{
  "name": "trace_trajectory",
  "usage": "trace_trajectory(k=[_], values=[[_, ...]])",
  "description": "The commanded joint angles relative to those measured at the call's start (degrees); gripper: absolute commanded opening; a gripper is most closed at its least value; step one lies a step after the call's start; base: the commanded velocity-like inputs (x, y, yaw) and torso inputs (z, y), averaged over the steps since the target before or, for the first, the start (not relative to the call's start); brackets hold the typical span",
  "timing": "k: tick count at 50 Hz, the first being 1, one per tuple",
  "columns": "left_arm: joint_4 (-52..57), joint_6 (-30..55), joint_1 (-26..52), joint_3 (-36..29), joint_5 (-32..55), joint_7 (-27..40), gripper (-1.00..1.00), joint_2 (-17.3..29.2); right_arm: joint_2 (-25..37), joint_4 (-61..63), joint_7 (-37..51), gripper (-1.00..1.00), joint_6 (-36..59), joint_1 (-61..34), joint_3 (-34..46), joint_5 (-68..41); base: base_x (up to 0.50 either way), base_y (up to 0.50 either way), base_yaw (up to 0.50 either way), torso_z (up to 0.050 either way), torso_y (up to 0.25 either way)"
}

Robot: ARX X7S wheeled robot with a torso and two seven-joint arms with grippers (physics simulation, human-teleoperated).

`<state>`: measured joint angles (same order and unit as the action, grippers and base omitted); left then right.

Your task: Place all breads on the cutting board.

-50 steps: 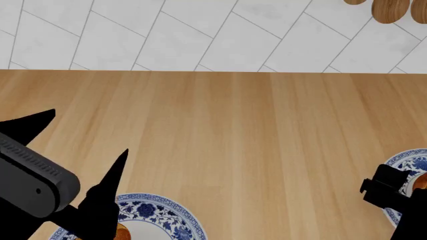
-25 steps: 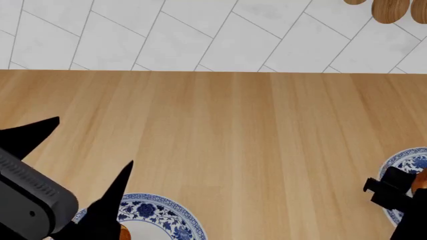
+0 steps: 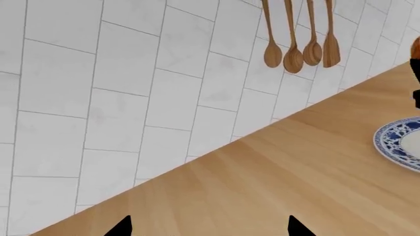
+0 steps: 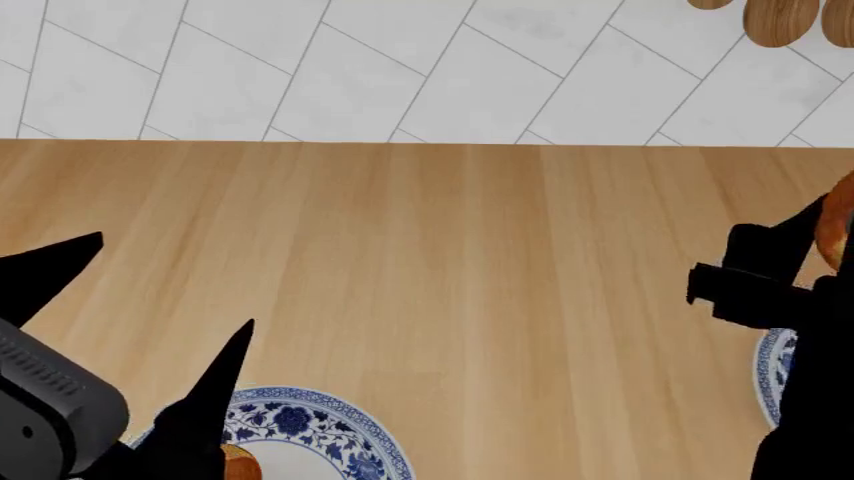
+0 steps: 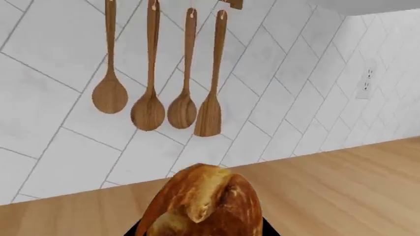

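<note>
Head view: the left claw [image 4: 147,300] sits at lower left, fingers spread apart, above a blue-and-white plate [image 4: 334,425] on the counter [image 4: 441,280]. At right edge, the right claw [image 4: 801,262] is clamped on a golden crusty roll [image 5: 204,204], raised over another plate [image 4: 770,365].

bread roll [image 5: 206,204] cropped (lower part), claw hidden
</note>
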<state>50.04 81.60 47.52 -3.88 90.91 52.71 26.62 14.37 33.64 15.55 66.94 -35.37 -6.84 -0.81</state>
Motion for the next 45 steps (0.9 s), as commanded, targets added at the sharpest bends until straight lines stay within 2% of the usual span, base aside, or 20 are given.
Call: trace_trajectory(k=[1,6,10,14,20,27,30,36,45], values=[[-1.82,-3.85,-0.01,0.63,9.94,5.18,1.0,3.33,2.23,22.53,-3.4,-1.0,17.77,-5.6,8.54,2.21,0.0,0.0,0.0,0.0,0.0],[-2.96,-6.07,0.18,-3.3,19.88,11.3,1.0,9.14,3.39,23.97,-3.63,-1.0,21.29,-8.5,10.89,1.75,0.0,0.0,0.0,0.0,0.0],[-4.88,-6.97,3.38,-7.97,26.32,15.28,1.0,13.74,3.82,25.47,-3.73,-1.0,23.02,-9.81,12.49,1.59,0.0,0.0,0.0,0.0,0.0],[-5.24,-9.4,2.56,-7.9,29.61,15.6,1.0,15.07,3.58,25.78,-4.99,-1.0,23.03,-9.76,12.14,1.74,0.0,0.0,0.0,0.0,0.0],[-5.77,-9.66,3.12,-10.61,31.86,16.22,1.0,15.87,2.84,26.34,-8.28,-1.0,23.03,-9.55,14.33,7.12,0.0,0.0,0.0,0.0,0.0],[-5.8,-9.78,2.81,-12.63,32.5,16.4,1.0,15.64,-2.65,24.93,-29.63,-1.0,23.01,-9.89,23.18,38.67,0.0,0.0,0.0,0.0,0.0],[-6.21,-9.58,2.47,-12.85,32.16,15.93,1.0,15.54,-4.25,23.9,-35.77,-1.0,22.91,-10.32,24.83,46.86,0.0,0.0,0.0,0.0,0.0],[-7.72,-8.55,1.44,-12.76,30.38,14.29,1.0,15.37,-5.47,23.06,-39.78,-1.0,22.26,-10.37,25.36,51.92,0.0,0.0,0.0,0.0,0.0],[-9.86,-6.5,-0.32,-13.76,26.41,11.91,1.0,13.82,-6.73,22.27,-40.98,-1.0,19.79,-8.8,23.26,52.45,0.0,0.0,0.0,0.0,0.0]])
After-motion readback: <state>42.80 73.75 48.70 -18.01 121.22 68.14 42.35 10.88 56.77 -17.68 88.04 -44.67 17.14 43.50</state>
